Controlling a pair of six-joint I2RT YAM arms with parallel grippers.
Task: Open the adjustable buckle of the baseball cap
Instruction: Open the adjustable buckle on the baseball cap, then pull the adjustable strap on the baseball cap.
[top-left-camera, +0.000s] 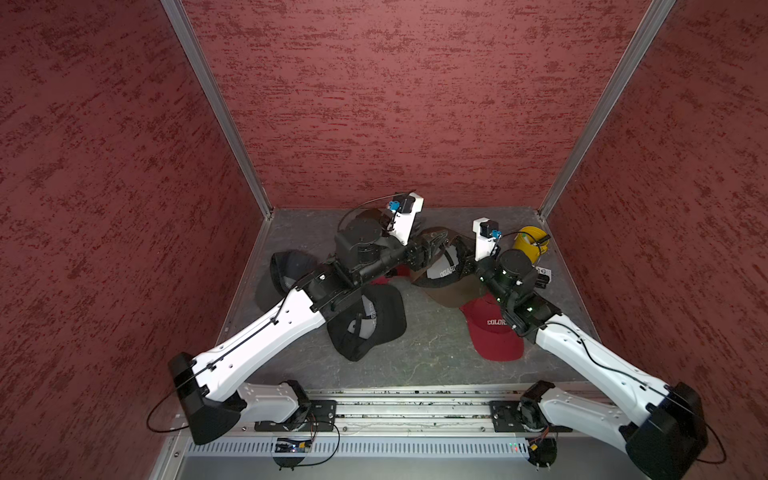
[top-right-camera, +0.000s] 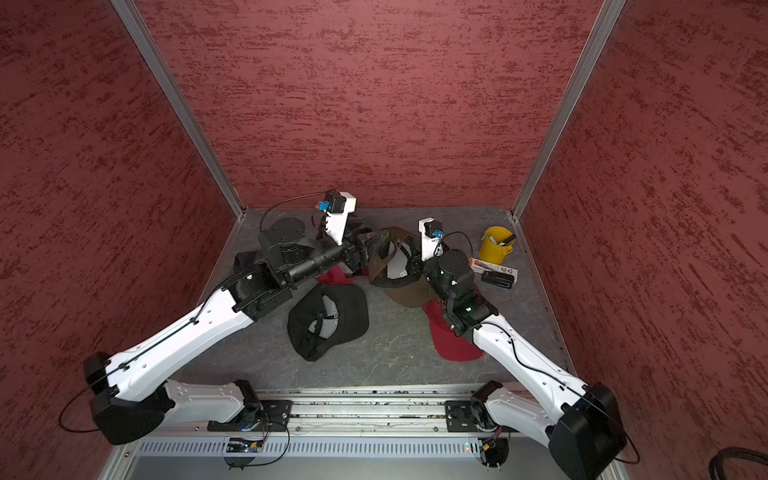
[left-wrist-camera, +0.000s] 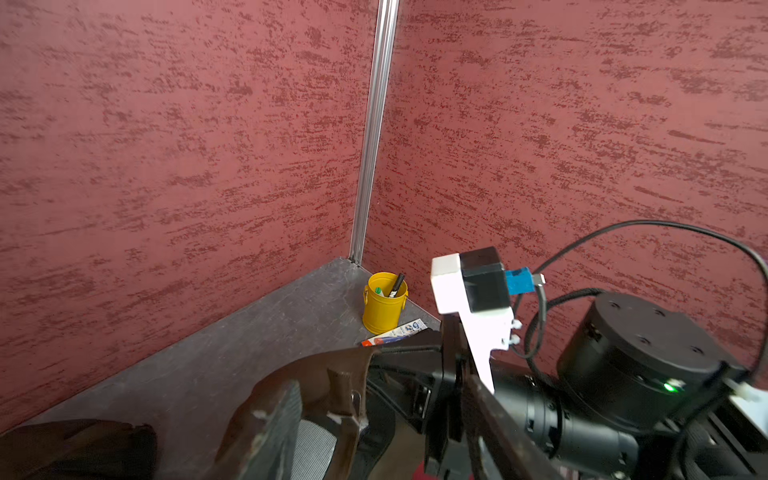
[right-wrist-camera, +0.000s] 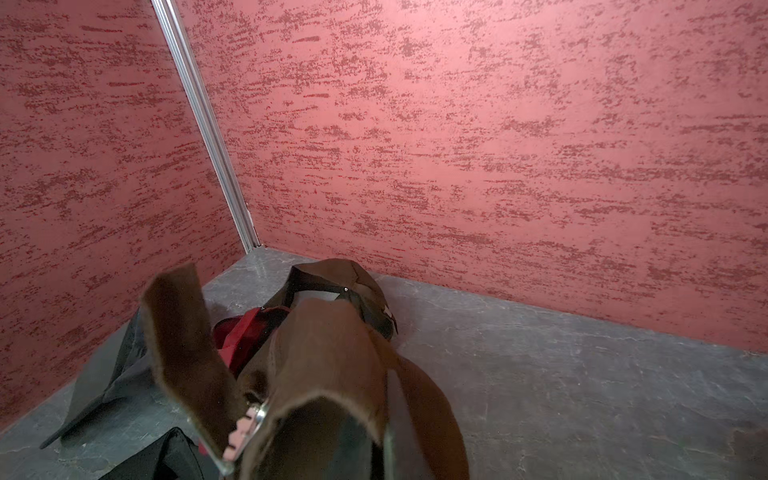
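The left end effector (top-left-camera: 432, 248) has its jaws standing apart. In the left wrist view one ribbed finger (left-wrist-camera: 276, 428) lies against the brown strap (left-wrist-camera: 332, 386) of the brown baseball cap (top-left-camera: 451, 291), and nothing is clamped. The right end effector (top-left-camera: 464, 259) is closed on the rear band of that cap (fabric hides its fingers in the right wrist view). The metal buckle (right-wrist-camera: 258, 410) shows close to that lens, with a loose strap end (right-wrist-camera: 178, 332) standing up beside it. Whether the strap has cleared the buckle cannot be determined.

The cap hangs between the two end effectors toward the back of the worktop (top-left-camera: 436, 357), its brim low and just beside the red cap (top-left-camera: 494, 343).

The worktop is grey, marbled and scuffed. Red textured panels (top-left-camera: 395, 104) enclose three sides, with an aluminium post (top-left-camera: 217, 104) at each back corner. A metal rail (top-left-camera: 407, 409) along the front carries both arm bases.

Count:
- **Confirmed caps:** four.
  - The brown one.
  - A black cap (top-left-camera: 388, 309), front centre, inside up.
  - The red one, with white lettering, partly under the right arm.
  - A dark cap (top-left-camera: 286, 266), partly under the left arm.
- **Unconfirmed:** one red item (top-left-camera: 381, 280) under the left forearm, too covered to identify.
- **Other items:** one yellow pot (top-left-camera: 525, 249) holding pens in the back right corner, with one printed tube (top-right-camera: 492, 266) and one black oblong item (top-right-camera: 498, 279) just beside it.
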